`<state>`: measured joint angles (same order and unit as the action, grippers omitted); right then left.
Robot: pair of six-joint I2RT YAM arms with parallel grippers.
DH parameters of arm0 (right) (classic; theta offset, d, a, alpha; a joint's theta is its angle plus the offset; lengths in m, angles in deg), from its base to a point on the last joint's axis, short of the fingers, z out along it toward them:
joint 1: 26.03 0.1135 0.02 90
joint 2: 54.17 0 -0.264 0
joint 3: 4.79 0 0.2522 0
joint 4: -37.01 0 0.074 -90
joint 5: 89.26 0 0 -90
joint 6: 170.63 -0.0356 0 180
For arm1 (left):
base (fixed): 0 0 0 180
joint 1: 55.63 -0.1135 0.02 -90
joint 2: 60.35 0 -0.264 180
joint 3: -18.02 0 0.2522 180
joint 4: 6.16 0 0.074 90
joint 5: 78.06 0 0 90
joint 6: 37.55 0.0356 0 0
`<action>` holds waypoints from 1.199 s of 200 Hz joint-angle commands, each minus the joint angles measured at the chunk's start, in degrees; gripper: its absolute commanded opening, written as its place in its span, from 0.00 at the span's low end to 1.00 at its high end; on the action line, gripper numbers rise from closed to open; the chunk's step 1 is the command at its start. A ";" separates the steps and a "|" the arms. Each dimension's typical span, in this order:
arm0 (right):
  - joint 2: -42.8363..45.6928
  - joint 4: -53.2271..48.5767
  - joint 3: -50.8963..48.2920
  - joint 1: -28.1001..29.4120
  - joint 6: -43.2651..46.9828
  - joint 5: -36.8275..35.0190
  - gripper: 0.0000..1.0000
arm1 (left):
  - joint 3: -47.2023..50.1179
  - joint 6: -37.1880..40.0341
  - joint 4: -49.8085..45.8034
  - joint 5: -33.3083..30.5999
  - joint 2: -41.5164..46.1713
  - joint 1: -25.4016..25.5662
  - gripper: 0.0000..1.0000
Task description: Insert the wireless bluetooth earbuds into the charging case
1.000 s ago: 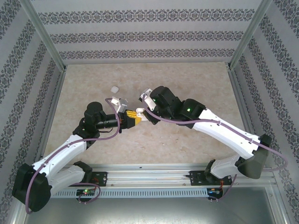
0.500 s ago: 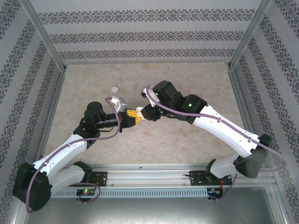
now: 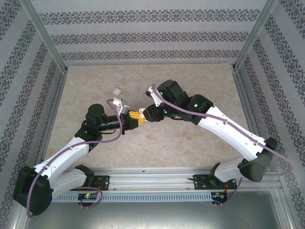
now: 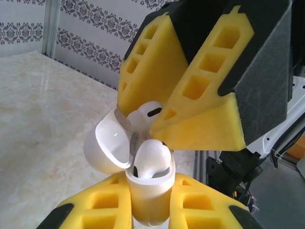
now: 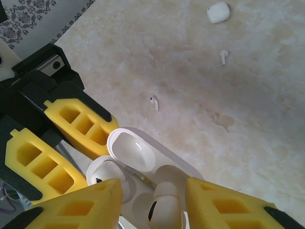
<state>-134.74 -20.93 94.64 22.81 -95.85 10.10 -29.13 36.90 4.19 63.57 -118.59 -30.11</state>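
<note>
My left gripper [image 4: 151, 195] is shut on the body of the white charging case [image 4: 147, 191], which stands upright with its lid [image 4: 107, 145] swung open. One white earbud [image 4: 152, 160] sits in the case. A second earbud [image 5: 164, 205] stands in the other slot, stem down, and it lies between the yellow fingers of my right gripper [image 5: 152, 195]. Those fingers are open, with a gap on each side of it. In the top view the two grippers [image 3: 135, 118] [image 3: 143, 114] meet tip to tip over the middle of the table.
Two loose earbuds [image 5: 154, 101] [image 5: 223, 56] lie on the marble tabletop beyond the grippers. A second, closed white case [image 5: 218, 12] [image 3: 116, 90] rests farther back. Patterned walls and metal posts ring the table [image 3: 190, 81].
My right gripper has turned a little at the held case and its jaws have spread apart around the earbud. The left gripper has stayed still, shut on the case.
</note>
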 commanded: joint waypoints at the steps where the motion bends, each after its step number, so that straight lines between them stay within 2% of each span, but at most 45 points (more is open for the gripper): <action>1: -0.28 -2.20 1.51 -0.61 -1.55 0.37 0.41 | 0.19 -0.95 5.62 0.34 0.63 0.59 0.00; 168: 3.03 0.36 0.99 -2.07 -4.32 -1.50 0.46 | 0.34 -1.08 6.41 0.47 0.07 0.61 0.00; 240: 6.42 3.64 -1.37 -5.24 -9.15 3.05 0.45 | -0.26 -1.16 6.95 0.70 -0.80 0.64 0.00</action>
<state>-130.42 -19.51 94.97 18.63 -102.23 10.80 -29.06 36.71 6.73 63.16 -119.09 -30.11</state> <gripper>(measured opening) 0.460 0.163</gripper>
